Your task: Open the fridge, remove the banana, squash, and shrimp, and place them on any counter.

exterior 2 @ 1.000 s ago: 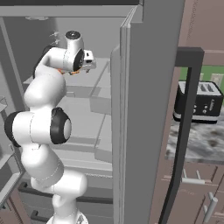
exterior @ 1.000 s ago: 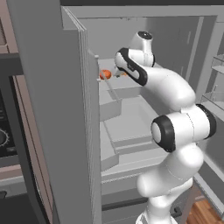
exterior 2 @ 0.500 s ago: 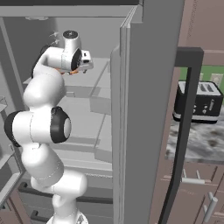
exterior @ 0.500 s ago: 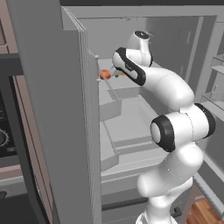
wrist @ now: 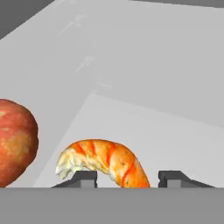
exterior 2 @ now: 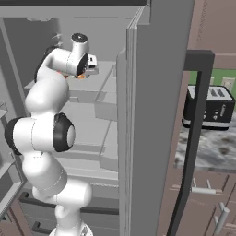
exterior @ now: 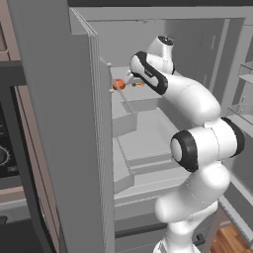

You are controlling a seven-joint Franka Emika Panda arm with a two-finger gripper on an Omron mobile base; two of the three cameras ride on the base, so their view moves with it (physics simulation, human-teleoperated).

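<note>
straddling the shrimp (wrist: 105, 162), the two dark fingertips (wrist: 83, 177) sit either side of its curled orange-striped body, part-way closed; can't tell if they actually touch it. gripper (wrist: 127, 178) low over the pale fridge shelf (wrist: 175, 140). red-orange round fruit (wrist: 15, 142) just beside the shrimp, toward the shelf's side edge. arm reaches into the upper fridge (exterior: 74, 123), both doors swung open. black toaster (exterior 2: 209, 107) on the marbled counter (exterior 2: 207, 150) beside the fridge.

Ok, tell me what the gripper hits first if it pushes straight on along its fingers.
The shrimp: it lies between the fingertips of the gripper, right ahead. Beyond it comes the shelf floor of the fridge, though depth is hard to judge.
</note>
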